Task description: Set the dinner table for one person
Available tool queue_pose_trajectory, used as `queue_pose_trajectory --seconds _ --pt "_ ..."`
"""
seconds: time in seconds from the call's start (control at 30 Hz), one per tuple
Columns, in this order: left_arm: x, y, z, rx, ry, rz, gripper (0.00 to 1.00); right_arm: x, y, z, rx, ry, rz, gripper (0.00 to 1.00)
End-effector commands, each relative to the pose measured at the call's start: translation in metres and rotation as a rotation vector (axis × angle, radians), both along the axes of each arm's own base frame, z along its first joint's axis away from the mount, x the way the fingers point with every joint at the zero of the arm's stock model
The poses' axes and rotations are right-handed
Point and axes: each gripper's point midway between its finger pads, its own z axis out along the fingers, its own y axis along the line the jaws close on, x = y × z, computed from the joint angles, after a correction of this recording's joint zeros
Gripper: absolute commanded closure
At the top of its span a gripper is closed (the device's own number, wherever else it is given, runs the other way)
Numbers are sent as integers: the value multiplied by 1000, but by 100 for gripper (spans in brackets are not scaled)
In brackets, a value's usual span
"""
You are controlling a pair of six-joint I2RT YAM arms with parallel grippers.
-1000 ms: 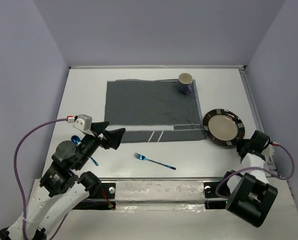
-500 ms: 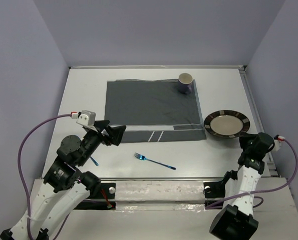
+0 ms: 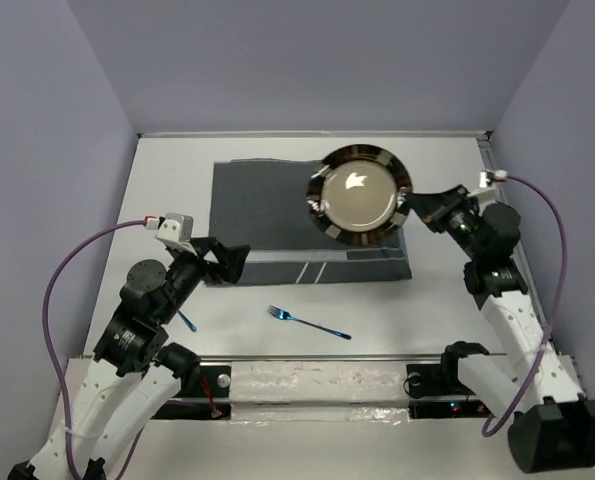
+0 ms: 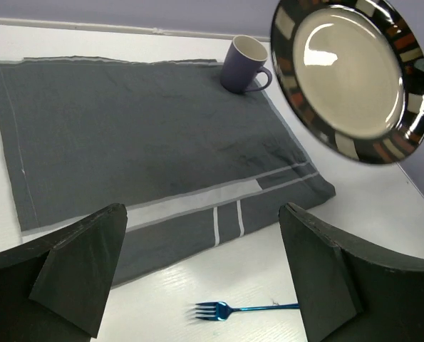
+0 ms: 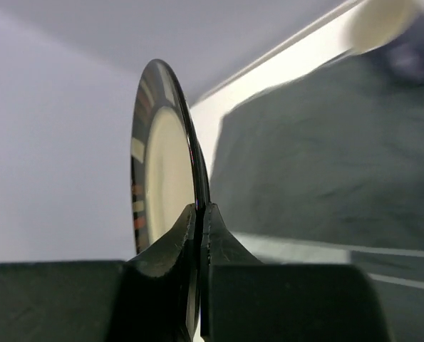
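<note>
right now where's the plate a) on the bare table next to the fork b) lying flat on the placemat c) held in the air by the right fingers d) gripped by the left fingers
c: the right fingers are pinched on the rim of the plate, which is tilted and off the table, while the left fingers are open and empty.

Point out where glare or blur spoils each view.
Top external: a bright glare spot sits on the plate held by the right gripper. Left wrist: pale reflections streak the plate's cream centre, while the fork is sharp. Right wrist: the far mug is smeared out of focus, the plate's rim crisp.
</note>
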Motion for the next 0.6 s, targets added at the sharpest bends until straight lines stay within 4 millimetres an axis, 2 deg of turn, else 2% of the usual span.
queue_pose_trajectory --seconds 0.0,0.03,0.07,0.13,0.17,0.2,0.23,0.27,0.33,0.4,0.57 --pt "5 5 18 -22 -63 18 1 10 70 74 22 -266 145 100" --pt "6 7 18 -23 -66 29 1 14 83 73 22 -268 177 100" --pt "7 9 18 -24 -66 36 1 30 97 71 25 -272 185 100" --pt "8 15 19 -27 -71 62 1 40 123 65 7 -268 219 100" --pt "10 16 19 -26 -70 70 1 48 130 74 13 -286 217 100" --pt "11 18 18 -25 -68 82 1 64 141 53 0 -238 231 100" --pt "12 20 17 -24 -64 93 1 71 146 48 6 -227 240 100" --pt "13 20 15 -23 -56 97 1 75 152 52 12 -243 247 100" --pt "15 22 14 -21 -52 106 1 94 159 30 1 -193 235 100" --pt "16 24 14 -21 -50 115 1 108 167 16 2 -173 246 100" --pt "20 26 11 -15 -41 124 1 125 191 -5 28 -127 313 100"
